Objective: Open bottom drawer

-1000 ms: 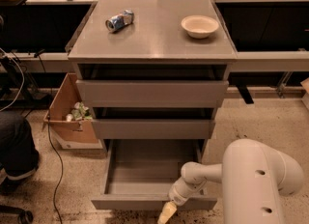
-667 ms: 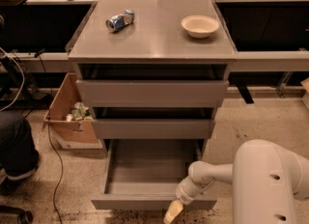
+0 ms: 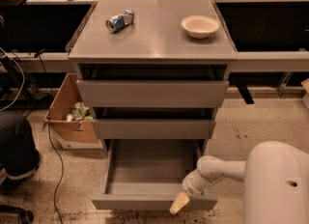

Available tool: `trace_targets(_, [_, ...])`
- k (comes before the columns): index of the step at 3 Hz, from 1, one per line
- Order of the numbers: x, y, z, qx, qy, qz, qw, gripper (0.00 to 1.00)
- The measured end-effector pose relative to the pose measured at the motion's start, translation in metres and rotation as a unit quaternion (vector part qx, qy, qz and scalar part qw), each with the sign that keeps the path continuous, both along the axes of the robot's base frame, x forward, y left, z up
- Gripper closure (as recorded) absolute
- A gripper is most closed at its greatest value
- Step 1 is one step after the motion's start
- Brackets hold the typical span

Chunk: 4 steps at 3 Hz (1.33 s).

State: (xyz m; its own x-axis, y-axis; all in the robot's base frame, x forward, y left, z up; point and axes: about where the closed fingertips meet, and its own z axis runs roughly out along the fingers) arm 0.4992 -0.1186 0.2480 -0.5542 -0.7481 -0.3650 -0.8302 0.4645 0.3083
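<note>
In the camera view, a grey cabinet [image 3: 154, 92] stands in the middle of the floor. Its flat top serves as a counter [image 3: 159, 39]. A crushed can [image 3: 119, 20] lies on its side at the far left of that top, and a pale bowl [image 3: 200, 26] sits at the far right, well apart from the can.

Below them, the top and middle drawers are nearly flush. The bottom drawer [image 3: 140, 202] stands well out toward the near side, its shallow box open to view and showing nothing inside.

The gripper [image 3: 179, 203] is at the near right of that drawer, its pale tip in front of the plain front, down by its lower edge. The white arm [image 3: 217, 167] reaches in from the robot's body [image 3: 275, 184] at the near right. Whether the gripper is spread or closed I cannot tell.

A cardboard box [image 3: 65, 117] of rubbish sits on the floor to the left. A dark cable [image 3: 55, 170] trails past it, and a seated person's leg [image 3: 14, 143] shows at the left edge.

The drawer looks about as far out as it should go, so the job seems nearly done. From here, more pulling could drag the drawer off its runners or tip the cabinet forward. The gripper is off-centre before a front with no handle, so force there could twist the drawer until it binds, or the tip could slip off the edge. The robot's body is also close to the drawer's right corner and could knock it.
</note>
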Motion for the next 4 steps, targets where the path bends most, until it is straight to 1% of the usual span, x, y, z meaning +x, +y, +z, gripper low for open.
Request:
trace_targets(1, [0.019,-0.018,0.007,0.005,-0.027,-0.024,0.9993,0.0])
trace_targets(2, [0.04,-0.027,-0.004,0.021,-0.049,-0.048,0.9974,0.23])
trace_targets(3, [0.05,-0.026,-0.019,0.037,-0.057,-0.064,0.9956,0.47])
trace_targets(4, [0.058,-0.016,-0.041,0.061,-0.059,-0.082,0.993,0.69])
